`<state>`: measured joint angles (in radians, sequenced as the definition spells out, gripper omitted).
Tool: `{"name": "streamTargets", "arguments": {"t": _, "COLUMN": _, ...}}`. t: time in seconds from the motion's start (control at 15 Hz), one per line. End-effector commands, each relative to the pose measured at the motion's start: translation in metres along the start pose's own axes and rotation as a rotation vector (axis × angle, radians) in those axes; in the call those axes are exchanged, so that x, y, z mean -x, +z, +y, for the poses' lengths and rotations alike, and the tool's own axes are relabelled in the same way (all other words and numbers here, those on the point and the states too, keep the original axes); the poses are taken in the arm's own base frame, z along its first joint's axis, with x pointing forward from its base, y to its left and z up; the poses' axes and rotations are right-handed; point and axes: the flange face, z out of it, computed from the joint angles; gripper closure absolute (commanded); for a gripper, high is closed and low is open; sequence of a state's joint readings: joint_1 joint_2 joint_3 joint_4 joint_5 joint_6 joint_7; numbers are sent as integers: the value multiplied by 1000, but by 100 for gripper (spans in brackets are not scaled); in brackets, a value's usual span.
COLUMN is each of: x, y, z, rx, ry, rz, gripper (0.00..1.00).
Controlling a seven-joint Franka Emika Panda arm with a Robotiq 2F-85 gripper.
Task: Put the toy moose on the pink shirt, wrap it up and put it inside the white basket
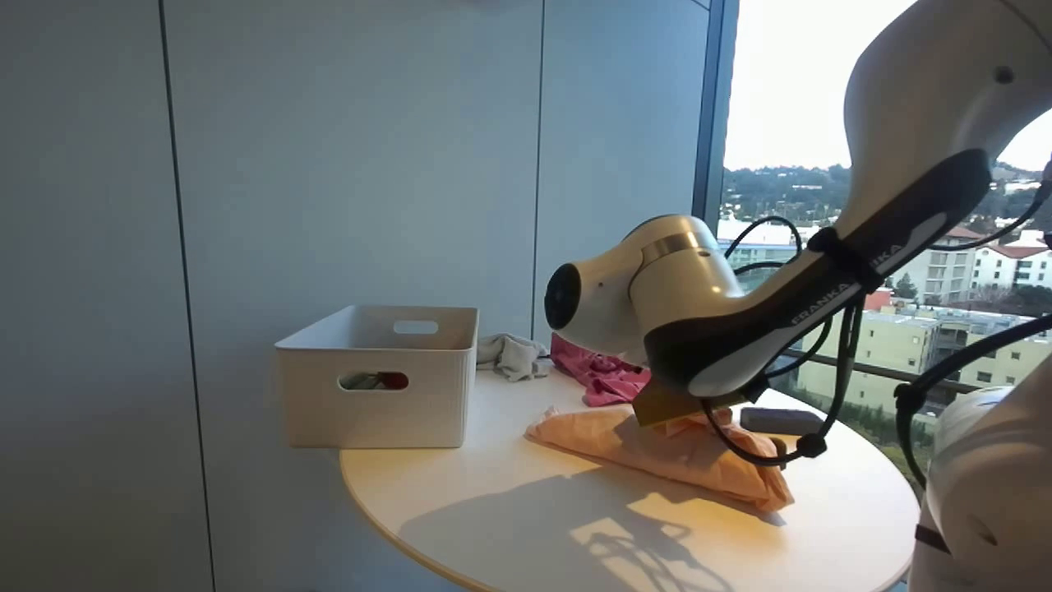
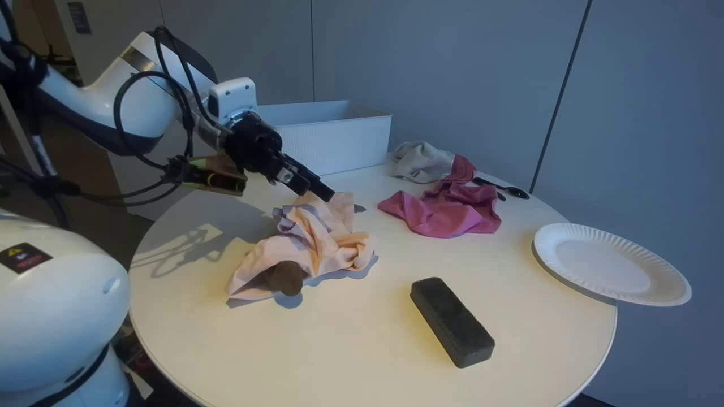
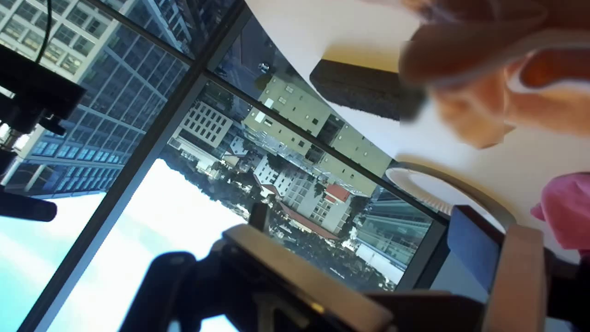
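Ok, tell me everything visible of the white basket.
The white basket is a rectangular, open bin, apparently ribbed plastic, with handle cutouts at opposite ends. It stands upright, base partly overhanging the edge of the round table. Something green and red inside shows through one cutout. The grey cloth lies close by; whether they touch, I cannot tell.
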<state>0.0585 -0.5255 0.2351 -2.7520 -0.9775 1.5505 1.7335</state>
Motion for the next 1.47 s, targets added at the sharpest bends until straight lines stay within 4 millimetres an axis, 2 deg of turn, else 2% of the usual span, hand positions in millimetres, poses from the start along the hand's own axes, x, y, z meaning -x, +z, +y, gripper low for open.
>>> {"name": "streamTargets", "arguments": {"t": 0.0, "x": -33, "y": -34, "z": 39, "rx": -102, "ry": 134, "rz": 81, "gripper": 0}}
{"name": "streamTargets", "arguments": {"t": 0.07, "x": -45, "y": -40, "z": 44, "rx": -181, "ry": 123, "rz": 57, "gripper": 0}}
{"name": "streamTargets", "arguments": {"t": 0.13, "x": -40, "y": -30, "z": 56, "rx": -239, "ry": 113, "rz": 15, "gripper": 0}}
{"name": "streamTargets", "arguments": {"t": 0.27, "x": -64, "y": -30, "z": 59, "rx": -306, "ry": 82, "rz": -69, "gripper": 0}}
{"name": "streamTargets", "arguments": {"t": 0.47, "x": -75, "y": -7, "z": 66, "rx": -352, "ry": -52, "rz": -175, "gripper": 0}}
{"name": "streamTargets", "arguments": {"t": 0.67, "x": -78, "y": 11, "z": 71, "rx": -378, "ry": -231, "rz": -204, "gripper": 0}}
{"name": "streamTargets", "arguments": {"t": 0.93, "x": -73, "y": 15, "z": 62, "rx": -452, "ry": -433, "rz": -224, "gripper": 0}}
{"name": "streamTargets", "arguments": {"t": 1.0, "x": -73, "y": 19, "z": 60, "rx": -408, "ry": -349, "rz": -224, "gripper": 0}}
{"name": "streamTargets", "arguments": {"t": 1.33, "x": -69, "y": 18, "z": 57, "rx": -435, "ry": -418, "rz": -224, "gripper": 0}}
{"name": "streamTargets", "arguments": {"t": 1.4, "x": -70, "y": 19, "z": 49, "rx": -512, "ry": -495, "rz": -211, "gripper": 0}}
